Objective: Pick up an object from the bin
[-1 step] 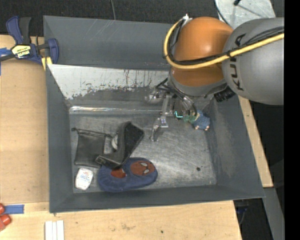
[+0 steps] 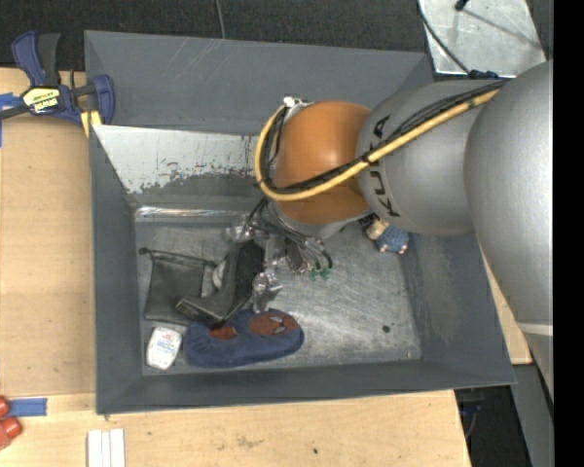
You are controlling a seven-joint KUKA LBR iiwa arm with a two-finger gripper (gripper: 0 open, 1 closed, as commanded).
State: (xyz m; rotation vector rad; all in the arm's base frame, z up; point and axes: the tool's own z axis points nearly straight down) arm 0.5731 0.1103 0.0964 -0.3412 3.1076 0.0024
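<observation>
At about 9 o'clock on the floor of the grey metal bin [image 2: 273, 76] lies a flat dark-grey rectangular pouch [image 2: 170, 282], close to the left wall. Below it, in the corner at about 7 o'clock, sits a small white rounded container [image 2: 164, 347]. Just right of the pouch, a black oblong plastic thing [image 2: 236, 278] lies tilted. Its lower end is over the pouch's right corner and its upper end points toward the centre. Along the front wall, from 7 to 6 o'clock, stretches a dark-blue soft fabric piece [image 2: 243, 348] with two brown patches on top. Its left end is just beside the white container.

The gripper [image 2: 264, 288] is low over the floor a little left of centre. It is against the right side of the black oblong thing and just above the upper edge of the blue fabric piece. Metal parts crowd together there, so I cannot tell whether the gripper is apart, together or clamped on anything.

Just right of it, a small green bit [image 2: 320, 274] shows beside the metal; I cannot tell whether it is loose. At about 2 o'clock a small blue-and-white thing [image 2: 391, 240] lies on the floor just beside the arm. Above the gripper sits the wrist's orange cover [image 2: 311, 154], with a yellow cable [image 2: 409, 132] looped around it. The silver arm [image 2: 467, 163] runs off toward 3 o'clock.
</observation>
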